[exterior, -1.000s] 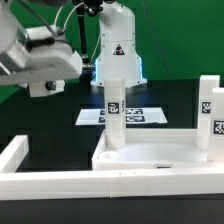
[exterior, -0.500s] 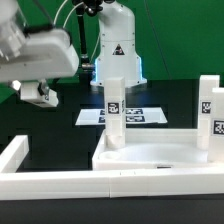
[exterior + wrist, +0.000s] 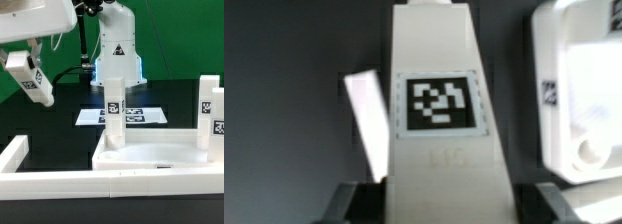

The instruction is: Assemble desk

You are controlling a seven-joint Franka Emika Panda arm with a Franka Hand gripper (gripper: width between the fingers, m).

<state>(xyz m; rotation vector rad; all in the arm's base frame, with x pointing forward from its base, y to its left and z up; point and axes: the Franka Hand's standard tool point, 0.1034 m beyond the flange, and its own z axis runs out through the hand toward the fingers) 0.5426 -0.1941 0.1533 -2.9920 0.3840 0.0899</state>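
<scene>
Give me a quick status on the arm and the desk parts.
Gripper shut on a tagged leg, held in the air. Tabletop has three legs standing in it. Nothing seen in the way.

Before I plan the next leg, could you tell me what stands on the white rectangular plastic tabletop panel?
Three white square-section tagged legs stand upright on the tabletop panel; their seating in the holes is hidden.

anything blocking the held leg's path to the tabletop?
Nothing visible. The gripper holds a leg in the air at the exterior view's left; only bare black table lies between it and the tabletop, which already carries three upright legs.
</scene>
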